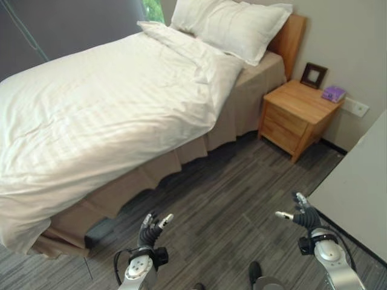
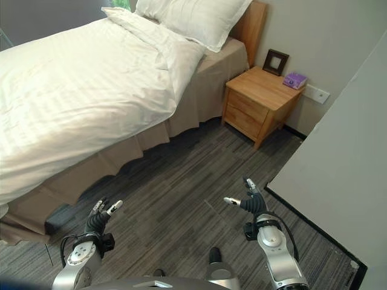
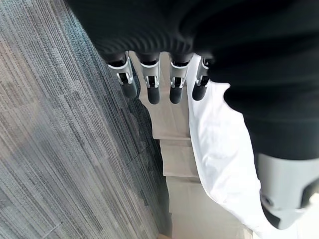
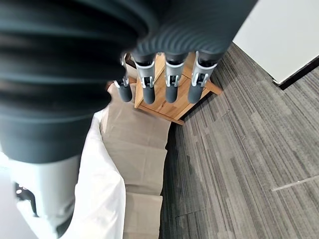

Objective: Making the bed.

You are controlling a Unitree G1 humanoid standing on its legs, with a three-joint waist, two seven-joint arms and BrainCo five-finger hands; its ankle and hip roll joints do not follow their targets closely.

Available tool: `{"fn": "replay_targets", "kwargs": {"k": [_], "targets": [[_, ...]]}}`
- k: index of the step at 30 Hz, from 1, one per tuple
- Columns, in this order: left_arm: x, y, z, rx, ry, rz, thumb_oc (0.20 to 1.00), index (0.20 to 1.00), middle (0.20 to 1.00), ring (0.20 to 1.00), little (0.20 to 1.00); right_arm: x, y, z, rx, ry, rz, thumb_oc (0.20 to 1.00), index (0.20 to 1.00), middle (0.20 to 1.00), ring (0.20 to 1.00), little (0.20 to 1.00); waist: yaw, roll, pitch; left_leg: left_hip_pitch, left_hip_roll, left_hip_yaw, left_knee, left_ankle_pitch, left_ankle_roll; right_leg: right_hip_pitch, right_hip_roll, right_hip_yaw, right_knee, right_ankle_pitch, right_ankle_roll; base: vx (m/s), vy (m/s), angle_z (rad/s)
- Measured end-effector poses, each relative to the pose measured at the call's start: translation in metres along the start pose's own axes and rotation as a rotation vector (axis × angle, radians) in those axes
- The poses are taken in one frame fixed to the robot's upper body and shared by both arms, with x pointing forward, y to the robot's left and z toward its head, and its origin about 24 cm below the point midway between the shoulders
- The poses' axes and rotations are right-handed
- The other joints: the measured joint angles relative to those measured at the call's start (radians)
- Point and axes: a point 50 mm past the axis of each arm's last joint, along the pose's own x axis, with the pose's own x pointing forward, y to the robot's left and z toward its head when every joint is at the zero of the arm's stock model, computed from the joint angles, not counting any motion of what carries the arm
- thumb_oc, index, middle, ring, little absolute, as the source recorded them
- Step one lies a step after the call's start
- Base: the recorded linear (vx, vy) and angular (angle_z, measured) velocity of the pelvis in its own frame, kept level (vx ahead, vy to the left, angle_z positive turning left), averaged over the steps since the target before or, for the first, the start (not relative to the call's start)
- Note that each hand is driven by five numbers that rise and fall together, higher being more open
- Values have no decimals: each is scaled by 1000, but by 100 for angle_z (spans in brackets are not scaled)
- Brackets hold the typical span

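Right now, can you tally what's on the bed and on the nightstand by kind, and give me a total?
On the bed:
White pillows: 2
White duvet: 1
On the wooden nightstand:
Dark picture frame: 1
Small purple box: 1
Total: 5
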Motion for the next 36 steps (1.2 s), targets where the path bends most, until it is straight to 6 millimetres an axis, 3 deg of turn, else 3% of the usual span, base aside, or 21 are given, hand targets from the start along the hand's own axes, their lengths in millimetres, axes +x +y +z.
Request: {"fn": "replay_targets", "kwargs": {"k": [1,2,3,6,9,13,15,16,17,18,21,22,23,25,27,28,29,30,31,33,36], "targets": [[4,-3,1,8,-1,-10,1000,1000,1000,1000,1000,1,0,-15,143,61,-27,1000,1000,1000,1000,1000,-4,-20,-12,-20,-27,-29,6,0,1,-28,-9,-23,38,8,-8,-143,139,9],[9,-11,7,15,-20,-33,1000,1000,1000,1000,1000,5,-3,-30,217,142,-75,1000,1000,1000,1000,1000,4,-7,-21,-44,-33,-60,7,7,15,-91,-18,-31,119,-11,5,-155,158,16],[18,-15,24,30,-78,-48,1000,1000,1000,1000,1000,7,-2,-45,248,223,-89,1000,1000,1000,1000,1000,3,-40,-15,-52,-68,-50,4,21,28,-133,-51,-24,177,-36,13,-162,176,3],[28,-4,51,115,-171,-20,1000,1000,1000,1000,1000,16,2,-29,222,169,-64,1000,1000,1000,1000,1000,-4,-82,-11,-61,-91,-52,1,25,37,-163,-82,4,227,-74,52,6,52,-3],[22,12,66,159,-235,15,1000,1000,1000,1000,1000,21,2,-4,231,65,-59,1000,1000,1000,1000,1000,2,-97,-17,-82,-73,-57,1,26,38,-174,-51,46,191,-91,45,221,-49,3],[23,7,68,136,-257,30,1000,1000,1000,1000,1000,23,-2,6,221,10,-65,1000,1000,1000,1000,1000,-3,-75,4,-106,-18,-111,-1,17,25,-88,12,23,36,-67,51,422,-114,28],[28,-2,62,113,-228,18,1000,1000,1000,1000,1000,19,-2,-2,224,38,-74,1000,1000,1000,1000,1000,-21,-84,19,-96,-39,-108,38,-12,3,-89,-10,10,71,-48,50,361,-204,45],[29,-4,57,113,-206,11,1000,1000,1000,1000,1000,17,-1,-5,223,49,-75,1000,1000,1000,1000,1000,-41,-85,32,-104,-42,-104,139,-30,-12,-92,-31,-19,109,-58,34,384,-279,36],[27,-8,50,115,-186,-8,1000,1000,1000,1000,1000,14,-6,-7,206,50,-86,1000,1000,1000,1000,1000,-61,-43,34,-100,-7,-120,192,-96,-17,-93,-11,-42,143,-73,23,380,-289,24],[29,-14,54,98,-201,-24,1000,1000,1000,1000,1000,11,-10,-8,190,49,-104,1000,1000,1000,1000,1000,-75,-16,40,-91,-1,-136,156,-114,-22,-118,-11,-62,180,-91,11,422,-246,23],[25,-19,57,80,-230,-44,1000,1000,1000,1000,1000,8,-13,-15,149,69,-113,1000,1000,1000,1000,1000,-101,1,50,-46,28,-140,38,-54,-20,-137,3,-95,211,-124,-13,527,-321,27],[21,-13,46,57,-192,-35,1000,1000,1000,1000,1000,12,-7,-13,164,68,-103,1000,1000,1000,1000,1000,-99,-23,67,-98,36,-143,225,-83,-100,-120,22,-118,270,-192,-51,513,-431,16],[19,-4,45,21,-194,-5,1000,1000,1000,1000,1000,17,-5,-8,172,57,-92,1000,1000,1000,1000,1000,-87,-54,83,-221,35,-146,493,-106,-129,-127,16,-131,335,-239,-71,394,-403,-12],[13,9,26,26,-116,38,1000,1000,1000,1000,1000,18,-14,2,158,6,-109,1000,1000,1000,1000,1000,-18,-81,72,-288,46,-163,654,-14,-98,-99,14,-126,294,-243,-106,468,-362,-53],[14,9,25,12,-108,38,1000,1000,1000,1000,1000,22,-24,15,151,-49,-139,1000,1000,1000,1000,1000,8,-75,86,-294,34,-179,701,63,-104,-49,33,-129,252,-251,-139,605,-227,-7],[14,4,32,-1,-139,21,1000,1000,1000,1000,1000,26,-26,20,151,-62,-144,1000,1000,1000,1000,1000,21,-87,108,-334,-2,-174,755,17,-116,-24,27,-113,233,-248,-142,711,-149,-10],[12,-1,30,-3,-138,5,1000,1000,1000,1000,1000,31,-25,30,148,-91,-139,1000,1000,1000,1000,1000,55,-102,122,-351,-86,-151,676,-26,-104,-2,6,-83,194,-227,-136,739,-107,-37],[11,-4,28,-2,-130,-10,1000,1000,1000,1000,1000,35,-28,37,147,-113,-147,1000,1000,1000,1000,1000,67,-103,123,-383,-126,-107,586,-38,-95,15,4,-69,141,-208,-129,587,-36,-76],[10,-6,22,-43,-113,6,1000,1000,1000,1000,1000,41,-30,47,143,-142,-141,1000,1000,1000,1000,1000,93,-77,132,-369,-157,-45,288,-27,-38,53,32,-27,74,-195,-105,621,-33,-64],[8,0,15,-46,-81,29,1000,1000,1000,1000,1000,43,-28,48,139,-143,-127,1000,1000,1000,1000,1000,115,-25,136,-353,-151,-34,91,18,16,132,91,-14,15,-182,-114,684,-40,-52],[9,17,5,-58,-40,104,1000,1000,1000,1000,1000,36,-20,27,111,-69,-88,1000,1000,1000,1000,1000,119,22,129,-398,-106,44,-2,37,11,240,162,1,4,-280,-150,629,-13,-32]]}}
